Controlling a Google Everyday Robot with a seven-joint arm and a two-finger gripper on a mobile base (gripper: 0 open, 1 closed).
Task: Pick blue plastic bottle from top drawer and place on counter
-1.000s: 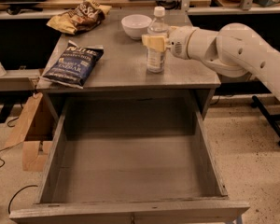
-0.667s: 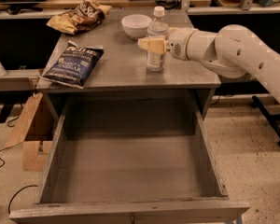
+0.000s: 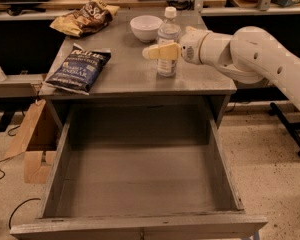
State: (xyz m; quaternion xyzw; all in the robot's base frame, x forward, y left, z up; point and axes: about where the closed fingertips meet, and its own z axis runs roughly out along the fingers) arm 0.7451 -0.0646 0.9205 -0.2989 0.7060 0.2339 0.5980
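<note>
Clear-walled blue plastic bottle (image 3: 167, 67) stands upright on matte grey counter (image 3: 125, 75)
It is beside a round white bowl (image 3: 145, 28); cream gripper (image 3: 159, 49) at its label, open, not holding it. Boxy top drawer (image 3: 140, 180) open below.

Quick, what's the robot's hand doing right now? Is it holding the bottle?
Gripper: at the blue plastic bottle, which stands upright on the counter. It is open, not shut on the bottle.

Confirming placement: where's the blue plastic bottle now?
Camera view: blue plastic bottle upright on the counter's right half, in front of the white bowl, gripper at its middle.
</note>
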